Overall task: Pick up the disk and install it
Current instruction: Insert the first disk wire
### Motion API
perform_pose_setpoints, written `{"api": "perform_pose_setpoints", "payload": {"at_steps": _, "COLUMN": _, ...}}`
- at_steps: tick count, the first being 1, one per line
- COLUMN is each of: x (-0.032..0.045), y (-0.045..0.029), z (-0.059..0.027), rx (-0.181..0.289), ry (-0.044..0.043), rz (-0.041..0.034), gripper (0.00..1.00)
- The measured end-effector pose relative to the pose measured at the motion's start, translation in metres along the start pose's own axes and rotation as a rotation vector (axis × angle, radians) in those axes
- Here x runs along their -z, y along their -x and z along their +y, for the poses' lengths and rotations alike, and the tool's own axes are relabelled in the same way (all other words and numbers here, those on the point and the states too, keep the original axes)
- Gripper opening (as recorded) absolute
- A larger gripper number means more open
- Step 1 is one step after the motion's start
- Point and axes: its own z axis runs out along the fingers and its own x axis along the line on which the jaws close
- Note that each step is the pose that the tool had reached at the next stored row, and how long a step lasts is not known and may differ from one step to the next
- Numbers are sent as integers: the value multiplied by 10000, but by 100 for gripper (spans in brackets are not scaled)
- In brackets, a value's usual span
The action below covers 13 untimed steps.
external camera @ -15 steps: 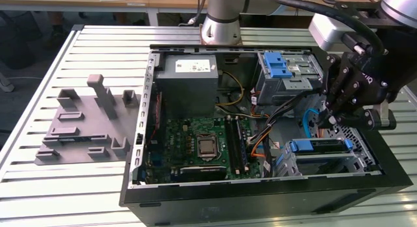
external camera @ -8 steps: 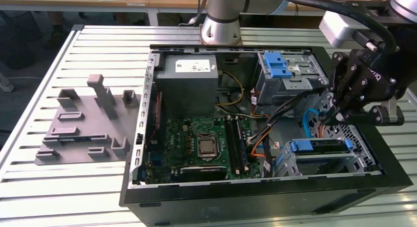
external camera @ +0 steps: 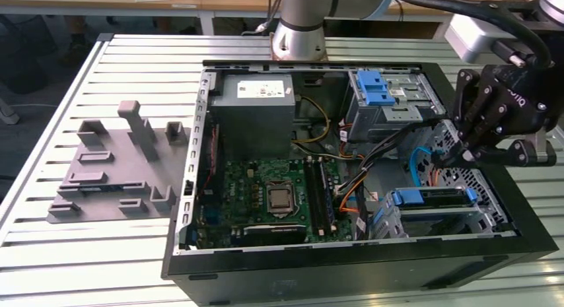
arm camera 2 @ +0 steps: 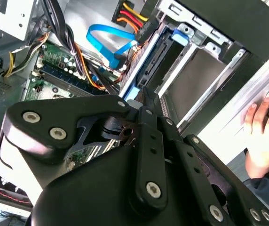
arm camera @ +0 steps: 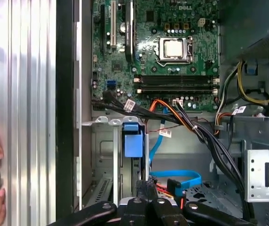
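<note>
My pincer hangs over the open computer case, toward the exterior view's right, just above the drive cage in the case's near right corner. As far as I can judge from both wrist views, my fingertips are drawn together and nothing is between them.

The disk is not in my grasp. It stands on edge in that cage. Its blue carrier frame faces up in the exterior view, and in the first wrist view the frame's blue tab lies just past my fingertips. In the second wrist view its dark slab sits inside the metal bay. I cannot tell whether it has clicked fully home.

I judge the step in hand to be at the cage itself, with the disk lodged there and my pincer close above it but apart from it.

Any grip on the disk calls for my jaws to spread wider than the frame. It also calls for a straight descent that stays clear of the blue flat cable and the black cable bundle running just beside the cage.

A person's hand rests on the table outside the case, well apart from my work.
</note>
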Motion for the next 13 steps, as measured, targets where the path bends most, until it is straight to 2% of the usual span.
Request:
{"api": "perform_pose_setpoints", "payload": {"at_steps": 4, "x": -9, "y": 13, "z": -49, "rx": -16, "ry": 1, "rz": -2, "gripper": 11}}
{"api": "perform_pose_setpoints", "payload": {"at_steps": 8, "x": -18, "y": 20, "z": -51, "rx": -480, "ry": 0, "rz": -12, "gripper": 11}}
{"api": "perform_pose_setpoints", "payload": {"at_steps": 13, "x": -33, "y": 58, "z": -88, "rx": -570, "ry": 0, "rz": -13, "gripper": 11}}
